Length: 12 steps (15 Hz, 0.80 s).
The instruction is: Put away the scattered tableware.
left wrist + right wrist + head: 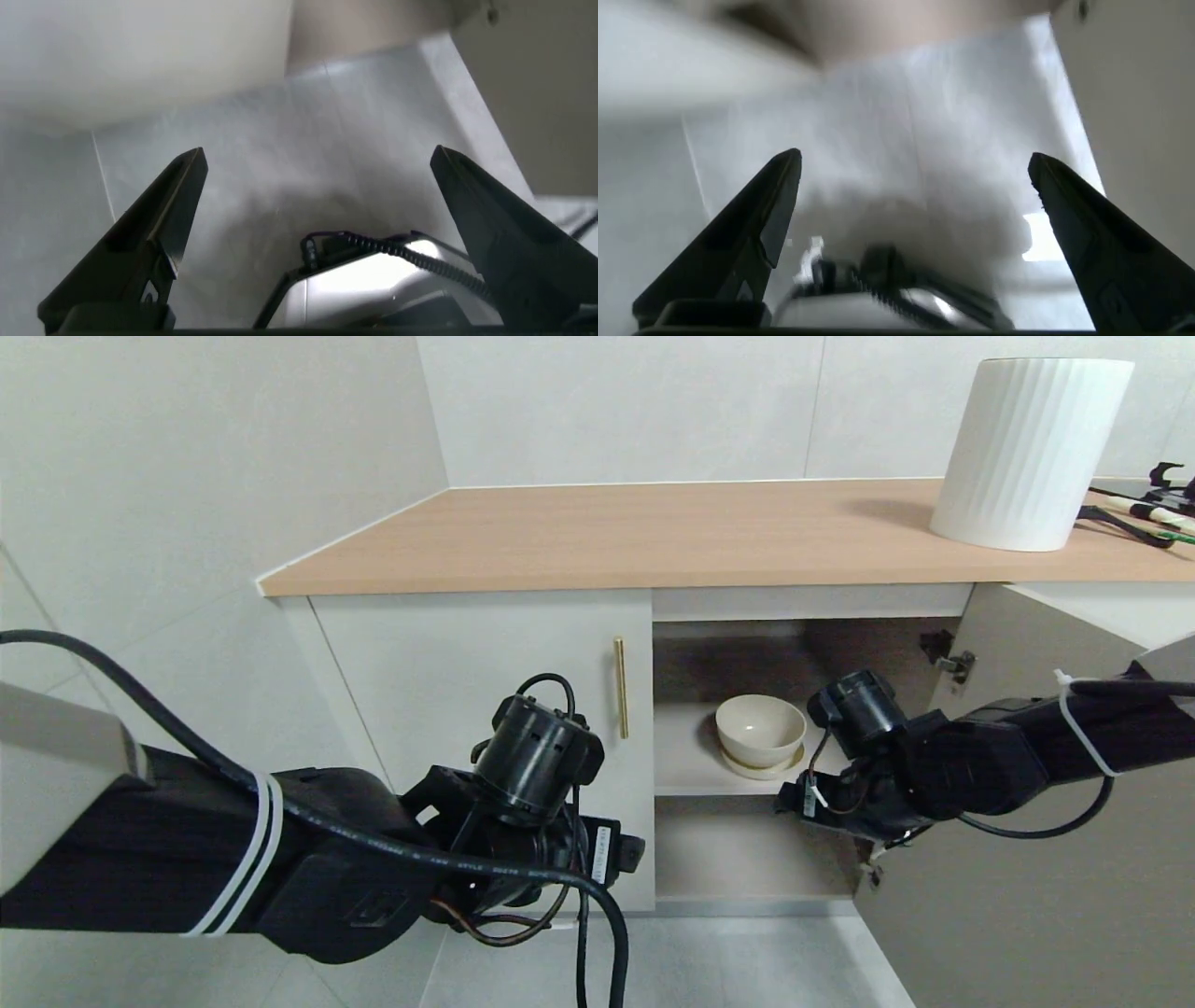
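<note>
Hanging spread and empty, right gripper (913,159) is near the bowl (760,729), which rests on its plate (764,769) on the shelf (683,767) just beside and above it (left gripper (318,154) likewise spread, empty), so a careless swing could clip bowl or open door (1008,915).

Black arms (140,868), looped black cables (618,971), white ties (245,854)
</note>
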{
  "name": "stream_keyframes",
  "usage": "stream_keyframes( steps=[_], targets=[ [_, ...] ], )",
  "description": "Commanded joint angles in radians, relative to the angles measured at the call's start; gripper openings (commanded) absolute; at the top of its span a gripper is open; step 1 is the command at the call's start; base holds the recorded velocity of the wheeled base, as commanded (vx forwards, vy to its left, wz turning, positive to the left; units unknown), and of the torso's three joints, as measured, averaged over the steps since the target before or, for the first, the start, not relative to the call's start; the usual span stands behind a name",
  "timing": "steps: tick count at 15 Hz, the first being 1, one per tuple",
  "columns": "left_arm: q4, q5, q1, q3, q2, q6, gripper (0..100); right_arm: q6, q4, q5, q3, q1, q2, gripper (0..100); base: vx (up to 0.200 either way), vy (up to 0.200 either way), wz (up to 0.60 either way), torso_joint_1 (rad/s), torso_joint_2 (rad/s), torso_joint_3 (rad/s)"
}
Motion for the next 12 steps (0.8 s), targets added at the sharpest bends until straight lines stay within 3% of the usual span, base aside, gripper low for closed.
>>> stream_keyframes(
  steps=[1,6,10,12],
  targets=[
    [0.0,0.001,0.001,0.0,0.003,0.0,100,-0.017,0.0,0.026,0.075,0.037,-0.101,100,-0.2,0.0,0.0,0.002,0.0,0.007],
    [-0.002,0.001,-0.001,0.003,0.017,-0.004,100,-0.016,-0.002,0.048,0.193,0.107,-0.165,100,-0.2,0.0,0.0,0.003,0.0,0.002],
    [0.0,0.002,-0.001,0.003,0.005,-0.002,100,-0.016,-0.002,0.048,0.371,0.172,-0.349,100,-0.2,0.0,0.0,0.002,0.0,0.0],
    [0.0,0.002,-0.001,0.011,0.005,0.001,100,-0.016,-0.002,0.046,0.431,0.211,-0.424,100,0.0,0.0,0.0,0.0,0.0,0.0]
  ],
)
